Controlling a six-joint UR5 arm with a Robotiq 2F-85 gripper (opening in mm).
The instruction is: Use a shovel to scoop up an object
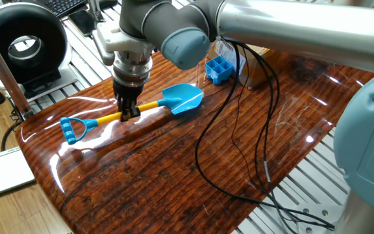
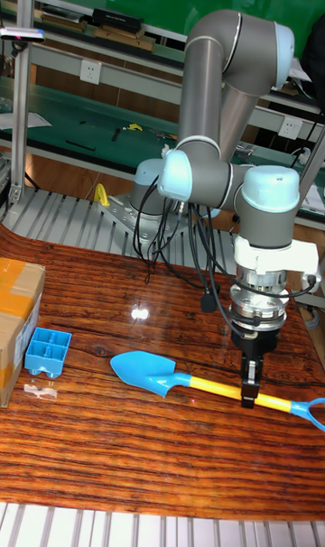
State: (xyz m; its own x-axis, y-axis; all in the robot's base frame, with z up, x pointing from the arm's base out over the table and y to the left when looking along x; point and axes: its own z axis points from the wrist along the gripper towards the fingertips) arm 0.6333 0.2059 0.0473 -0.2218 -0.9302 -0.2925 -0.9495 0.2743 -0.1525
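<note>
Blue-bladed, yellow-shafted shovel [image 1: 135, 107], gripper-clamped [image 1: 130, 113]

A toy plastic shovel [image 1: 132, 110] with a light-blue pointed blade, a yellow shaft and a blue D-shaped loop end is held in the gripper just above the glossy wood-grain tabletop. Its blade is pointing toward a small blue plastic square tray [image 1: 220, 69] split into four compartments, with a clear gap between the blade tip and the tray. In the tall fixed view the shovel [image 2: 212, 384] is stretching over the table with its blade toward the tray [image 2: 47, 349], which is sitting flat, compartments facing up.
</note>
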